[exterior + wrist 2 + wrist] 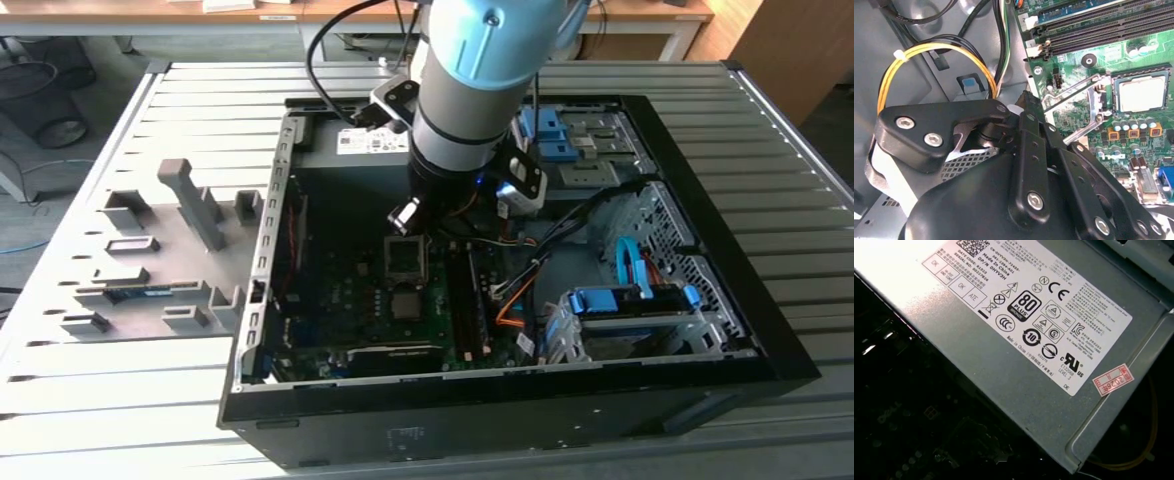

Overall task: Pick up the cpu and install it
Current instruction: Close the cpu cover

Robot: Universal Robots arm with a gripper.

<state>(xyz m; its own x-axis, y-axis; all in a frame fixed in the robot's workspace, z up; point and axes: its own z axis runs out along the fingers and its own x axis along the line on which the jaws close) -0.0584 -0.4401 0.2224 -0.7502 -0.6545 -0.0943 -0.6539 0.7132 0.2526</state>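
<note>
gripper (1026, 107) low inside case (747, 330), above mainboard (1079, 115) | fingers: closed, holding nothing | cpu (1142, 93) sits in socket, retention frame (1093, 102) raised, near gripper but apart | grey labelled box (1019, 340) adj. in first wrist view

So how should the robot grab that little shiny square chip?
Probably by two opposite edges of the cpu, coming straight down from above: it lies flat in its socket, thin, with only its top face open. Keep off the raised latch beside it.
</note>
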